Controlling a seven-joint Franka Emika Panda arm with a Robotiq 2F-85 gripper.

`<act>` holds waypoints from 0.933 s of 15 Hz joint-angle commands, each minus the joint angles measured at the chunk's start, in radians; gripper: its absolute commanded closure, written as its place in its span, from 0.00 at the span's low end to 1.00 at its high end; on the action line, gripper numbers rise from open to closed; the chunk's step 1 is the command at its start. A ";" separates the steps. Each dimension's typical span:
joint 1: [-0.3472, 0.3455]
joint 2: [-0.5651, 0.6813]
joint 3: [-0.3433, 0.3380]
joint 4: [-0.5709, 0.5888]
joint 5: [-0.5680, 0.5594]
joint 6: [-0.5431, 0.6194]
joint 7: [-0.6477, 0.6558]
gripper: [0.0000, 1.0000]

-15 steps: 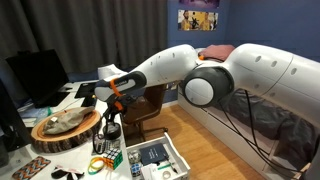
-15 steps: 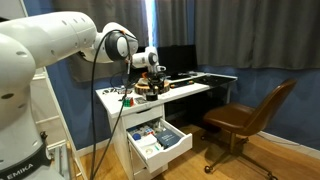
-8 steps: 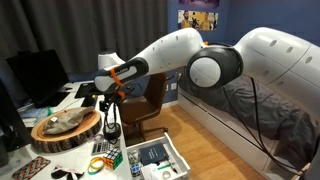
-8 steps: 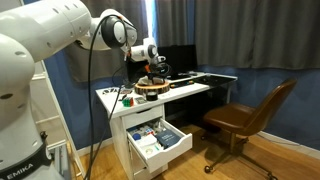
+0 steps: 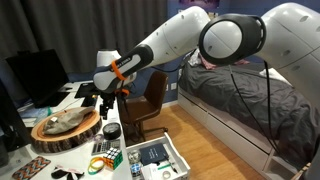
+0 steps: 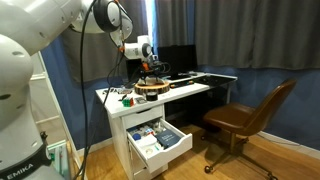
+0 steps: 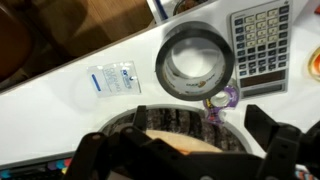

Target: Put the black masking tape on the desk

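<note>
The black masking tape (image 7: pixel 195 60) lies flat on the white desk (image 7: pixel 70 110), a dark ring with a pale inside. It also shows in an exterior view (image 5: pixel 111 130) near the desk's front edge. My gripper (image 7: pixel 198 118) is open and empty, and hangs above the tape and clear of it. It shows in both exterior views (image 5: pixel 107 110) (image 6: pixel 150 72), pointing down above the desk.
A bark-rimmed wooden slice (image 5: pixel 65 130) stands on the desk beside the tape. A calculator (image 7: pixel 260 45), a small purple item (image 7: pixel 222 100) and a packet (image 7: pixel 112 78) lie nearby. A drawer (image 5: pixel 155 158) stands open below. A chair (image 6: pixel 245 115) and monitor (image 5: pixel 38 75) are close.
The gripper has risen from just above the desk, leaving the black tape lying there. The arm's elbow has swung upward.
</note>
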 commanded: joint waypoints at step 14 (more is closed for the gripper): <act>-0.247 -0.536 0.224 -0.865 0.045 0.238 -0.270 0.00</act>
